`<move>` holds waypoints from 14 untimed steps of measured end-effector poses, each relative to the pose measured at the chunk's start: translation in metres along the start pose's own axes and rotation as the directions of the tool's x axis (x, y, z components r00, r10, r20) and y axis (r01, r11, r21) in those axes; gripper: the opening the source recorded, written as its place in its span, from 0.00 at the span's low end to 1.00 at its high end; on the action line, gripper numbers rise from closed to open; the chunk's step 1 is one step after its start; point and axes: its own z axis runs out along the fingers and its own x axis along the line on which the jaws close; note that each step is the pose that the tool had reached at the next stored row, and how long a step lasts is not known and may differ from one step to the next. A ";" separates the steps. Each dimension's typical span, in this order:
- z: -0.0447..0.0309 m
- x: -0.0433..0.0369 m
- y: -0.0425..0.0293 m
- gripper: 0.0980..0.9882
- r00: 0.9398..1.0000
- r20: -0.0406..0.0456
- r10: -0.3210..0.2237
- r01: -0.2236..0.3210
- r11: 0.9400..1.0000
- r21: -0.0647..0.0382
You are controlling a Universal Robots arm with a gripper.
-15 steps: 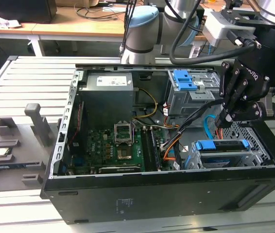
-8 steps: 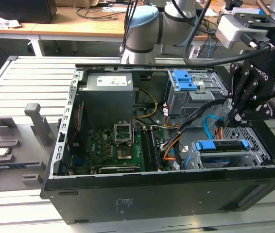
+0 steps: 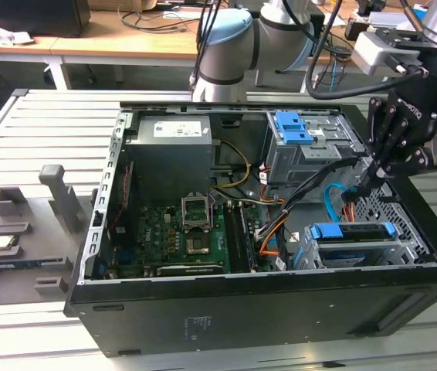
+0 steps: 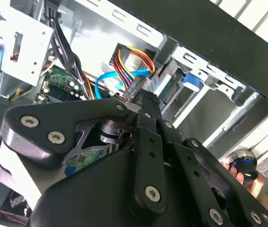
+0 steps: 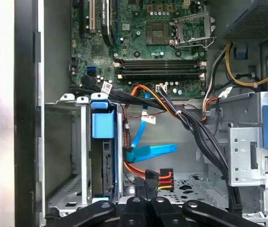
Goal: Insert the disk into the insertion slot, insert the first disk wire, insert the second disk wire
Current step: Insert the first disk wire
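Observation:
The disk [image 3: 351,232], in its bright blue carrier [image 5: 102,124], sits inside the insertion slot [image 3: 404,246], the grey perforated cage at the case's near corner on the exterior view's right. My gripper [image 3: 367,179] hangs just above and behind that cage, by the case's side wall. It is shut on a disk wire [image 5: 156,177], a black plug with red, yellow and orange leads. In the second wrist view the plug [image 4: 133,87] sticks out past the fingertips [image 4: 146,105]. A blue flat cable [image 5: 150,151] lies loose beside the disk's end.
A taller grey bay with a blue latch [image 3: 299,133] stands behind the cage. A thick black cable bundle [image 5: 191,125] crosses between them. The motherboard [image 3: 180,232] and power supply [image 3: 171,151] occupy the rest of the case. Grey fixtures [image 3: 56,197] sit on the slatted table.

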 end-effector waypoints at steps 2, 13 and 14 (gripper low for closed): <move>0.0032 -0.0061 -0.0002 0.01 1.000 -0.008 0.001 -0.001 1.000 0.000; 0.0064 -0.0078 -0.0005 0.15 1.000 -0.009 0.000 0.000 1.000 0.000; 0.0064 -0.0078 -0.0005 0.15 1.000 -0.009 0.000 0.000 1.000 0.000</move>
